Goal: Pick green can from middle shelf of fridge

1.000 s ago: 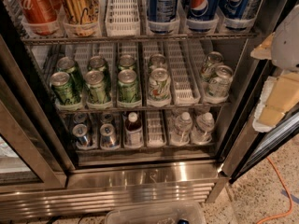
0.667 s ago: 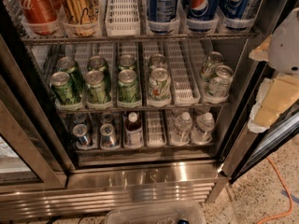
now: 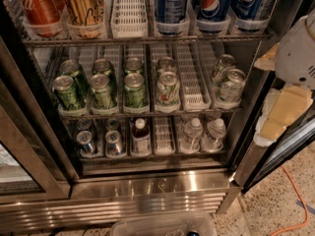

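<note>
open fridge [image 3: 152, 188], green can [image 3: 68, 92] at middle shelf [image 3: 190, 82] left front corner, gripper [image 3: 281, 113] off fridge's right edge, fully open.

Fridge [image 3: 157, 191]: brushed stainless base, satin sheen, ribbed grille; dark door frames, semi-gloss. Middle shelf [image 3: 192, 82]: thin metal wire rack under white slotted plastic lane trays, matt. Green can [image 3: 134, 90]: printed aluminium, glossy, bare silver rim and tab. Pale can [image 3: 168, 88] next lane, same finish. Lower bottles [image 3: 193, 132]: clear plastic. Pincer [image 3: 276, 90], right edge by the door frame: white moulded plastic shell, cream-yellow matt pads. Floor [image 3: 280, 210]: speckled terrazzo.
</note>
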Robot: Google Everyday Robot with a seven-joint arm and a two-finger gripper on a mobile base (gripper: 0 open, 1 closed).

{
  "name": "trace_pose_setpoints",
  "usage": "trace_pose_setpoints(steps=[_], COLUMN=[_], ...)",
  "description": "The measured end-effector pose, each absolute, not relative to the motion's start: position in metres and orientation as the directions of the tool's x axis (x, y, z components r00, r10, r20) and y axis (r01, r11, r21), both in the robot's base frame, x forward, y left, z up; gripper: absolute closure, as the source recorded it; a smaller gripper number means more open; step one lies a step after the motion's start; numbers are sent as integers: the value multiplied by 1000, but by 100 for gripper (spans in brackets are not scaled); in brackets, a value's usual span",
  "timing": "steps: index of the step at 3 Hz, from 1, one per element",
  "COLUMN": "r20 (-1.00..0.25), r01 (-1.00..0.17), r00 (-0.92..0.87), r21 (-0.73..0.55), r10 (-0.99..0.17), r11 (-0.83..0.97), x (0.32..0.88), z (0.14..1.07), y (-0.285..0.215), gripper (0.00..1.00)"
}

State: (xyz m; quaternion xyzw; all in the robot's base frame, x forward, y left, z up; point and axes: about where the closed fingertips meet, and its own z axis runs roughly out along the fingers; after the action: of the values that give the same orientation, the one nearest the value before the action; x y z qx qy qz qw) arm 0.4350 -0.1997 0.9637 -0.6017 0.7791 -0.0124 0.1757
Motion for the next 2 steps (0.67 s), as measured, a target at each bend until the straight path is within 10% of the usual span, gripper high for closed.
trace_pose_setpoints(steps=[2], r20=[-469], r01=[-928], r00=[-294], r21=[-69], r10=[-833], r11=[367], x=[409], z=[925], y=[-140], gripper=[0])
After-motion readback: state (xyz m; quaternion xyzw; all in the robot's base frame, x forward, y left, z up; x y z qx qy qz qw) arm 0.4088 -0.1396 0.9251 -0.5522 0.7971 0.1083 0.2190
